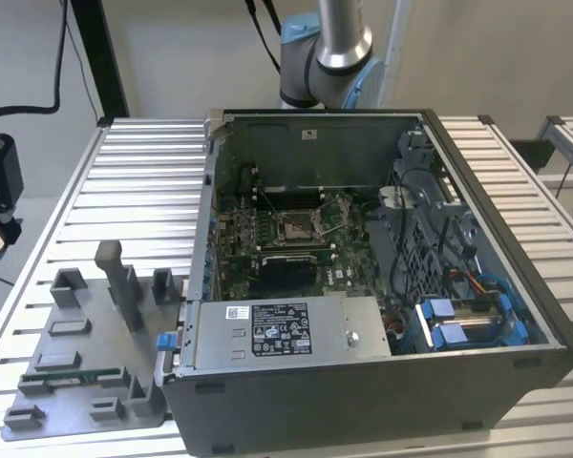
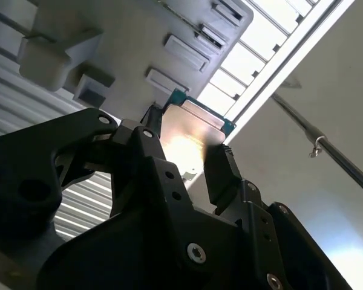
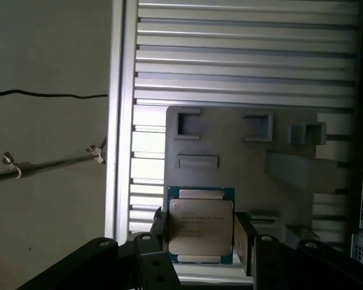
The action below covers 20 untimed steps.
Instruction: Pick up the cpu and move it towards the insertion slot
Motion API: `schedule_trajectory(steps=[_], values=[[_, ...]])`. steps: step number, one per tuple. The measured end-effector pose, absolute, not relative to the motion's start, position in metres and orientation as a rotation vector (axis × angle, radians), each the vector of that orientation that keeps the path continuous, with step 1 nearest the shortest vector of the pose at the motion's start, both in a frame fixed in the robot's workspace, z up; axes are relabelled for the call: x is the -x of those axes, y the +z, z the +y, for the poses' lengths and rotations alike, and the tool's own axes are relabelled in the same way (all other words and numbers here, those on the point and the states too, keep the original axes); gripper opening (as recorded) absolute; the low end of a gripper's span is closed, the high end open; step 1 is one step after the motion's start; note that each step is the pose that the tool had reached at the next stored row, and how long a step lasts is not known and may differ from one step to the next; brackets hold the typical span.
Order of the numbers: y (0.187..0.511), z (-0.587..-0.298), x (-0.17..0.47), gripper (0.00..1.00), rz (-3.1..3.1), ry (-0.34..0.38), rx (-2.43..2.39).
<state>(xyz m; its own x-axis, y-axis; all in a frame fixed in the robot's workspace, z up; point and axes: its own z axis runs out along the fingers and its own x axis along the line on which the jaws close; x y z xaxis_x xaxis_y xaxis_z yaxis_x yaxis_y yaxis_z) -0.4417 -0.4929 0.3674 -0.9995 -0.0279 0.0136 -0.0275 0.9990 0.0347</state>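
The cpu (image 3: pixel 201 225), a square chip with a silvery metal top and a green rim, sits between my gripper's (image 3: pixel 201 240) two black fingers, which are shut on its opposite edges. In the second wrist view the cpu (image 2: pixel 190 134) gleams between the same fingers of the gripper (image 2: pixel 184 158). It hangs above the far end of the grey fixture plate (image 3: pixel 230 145), close to the table edge. The insertion slot (image 1: pixel 296 227), a silver-framed socket with a dark centre, lies on the motherboard inside the open computer case (image 1: pixel 477 315). In the exterior view the arm (image 1: pixel 339 38) stands behind the case.
The grey fixture plate (image 1: pixel 86 363) with raised blocks lies on the slatted table at the exterior view's left, with a green memory stick (image 1: pixel 72 379) on it. Case walls, a power supply (image 1: pixel 277 329) and blue drive brackets (image 1: pixel 468 320) surround the motherboard. My gripper is at the far left.
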Motion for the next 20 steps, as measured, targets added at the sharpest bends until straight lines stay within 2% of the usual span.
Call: schedule_trajectory(steps=[9, 20], values=[[0.368, -0.493, 0.440, 0.00, -3.127, -0.054, -0.044], [0.368, -0.493, 0.406, 0.00, -3.127, -0.054, -0.043]])
